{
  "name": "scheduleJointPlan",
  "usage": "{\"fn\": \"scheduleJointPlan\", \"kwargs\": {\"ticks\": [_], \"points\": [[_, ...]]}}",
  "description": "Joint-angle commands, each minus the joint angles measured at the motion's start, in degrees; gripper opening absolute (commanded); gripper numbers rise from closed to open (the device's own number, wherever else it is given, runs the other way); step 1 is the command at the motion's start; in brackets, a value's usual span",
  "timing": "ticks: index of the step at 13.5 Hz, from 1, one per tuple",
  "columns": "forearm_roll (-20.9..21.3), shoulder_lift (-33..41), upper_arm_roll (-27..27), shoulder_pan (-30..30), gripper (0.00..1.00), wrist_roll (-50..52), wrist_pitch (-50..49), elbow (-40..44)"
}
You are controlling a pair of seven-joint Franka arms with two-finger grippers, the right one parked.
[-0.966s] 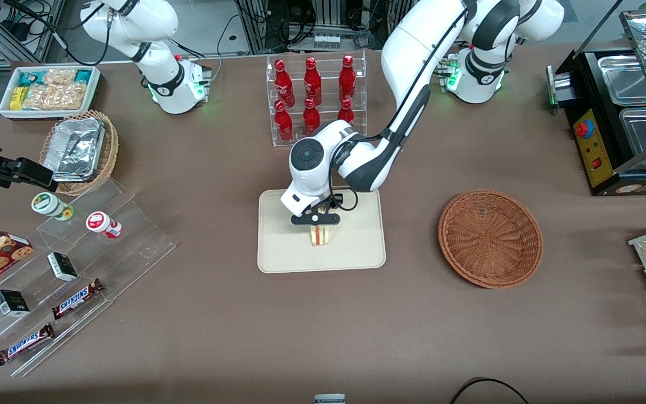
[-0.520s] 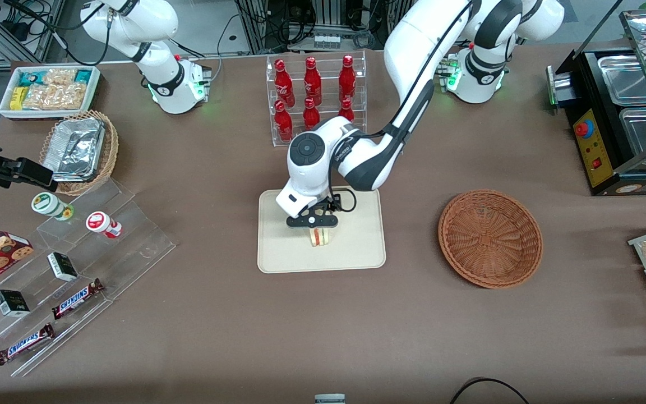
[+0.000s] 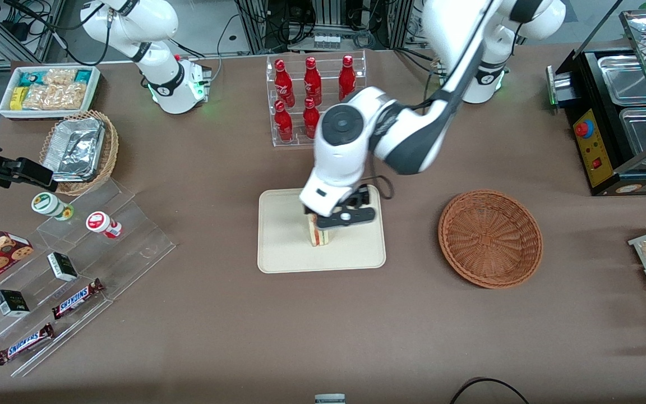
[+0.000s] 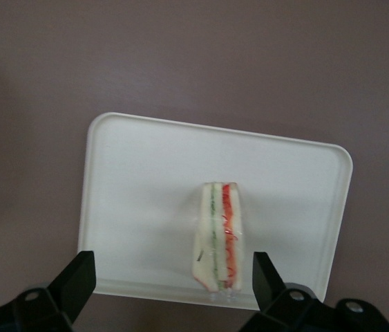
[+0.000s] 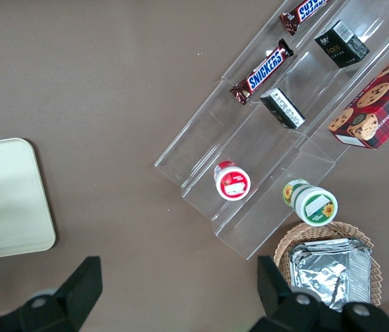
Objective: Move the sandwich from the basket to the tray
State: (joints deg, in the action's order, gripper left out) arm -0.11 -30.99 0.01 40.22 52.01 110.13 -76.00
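Tray (image 3: 284,252): sits mid-counter, a little nearer the front camera than the rack of red bottles (image 3: 312,98), with its long edges running along the counter's length.
Sandwich (image 3: 318,231): stands on edge near the middle of the tray, filling stripes facing up — in the wrist view (image 4: 218,242) it rests alone on the cream surface, nothing touching it.
Pincer (image 3: 341,217): fingers spread wide apart and empty, lifted above the sandwich and offset a little toward the basket; in the wrist view the fingertips (image 4: 77,277) straddle the sandwich with clear air on both sides.
Basket (image 3: 490,238): on the counter toward the working arm's end, well apart from the tray, with nothing in it.
What has just changed: a second ago the pincer sat low over the sandwich, right at the tray surface; now it has risen, and the wrist has swung up and toward the basket, while the sandwich has stayed where it was set.
Meaning for the task: the release looks done and the sandwich is delivered — what remains, by my reading, is only the arm's retreat.
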Motion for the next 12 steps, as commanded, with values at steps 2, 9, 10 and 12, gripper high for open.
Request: {"fn": "scheduleJointPlan", "kwargs": {"ticks": [2, 9, 10, 12], "points": [[-0.41, 10.23, -0.45, -6.89, 1.0, -3.46, -1.58, -8.54], [-1.73, 20.42, -0.36, -21.03, 1.0, -29.72, -8.88, -17.15], [-1.65, 21.66, -0.36, -22.97, 1.0, -33.68, -10.27, -17.77], [-1.65, 23.33, -0.36, -26.76, 1.0, -39.67, -13.09, -17.96]]}}
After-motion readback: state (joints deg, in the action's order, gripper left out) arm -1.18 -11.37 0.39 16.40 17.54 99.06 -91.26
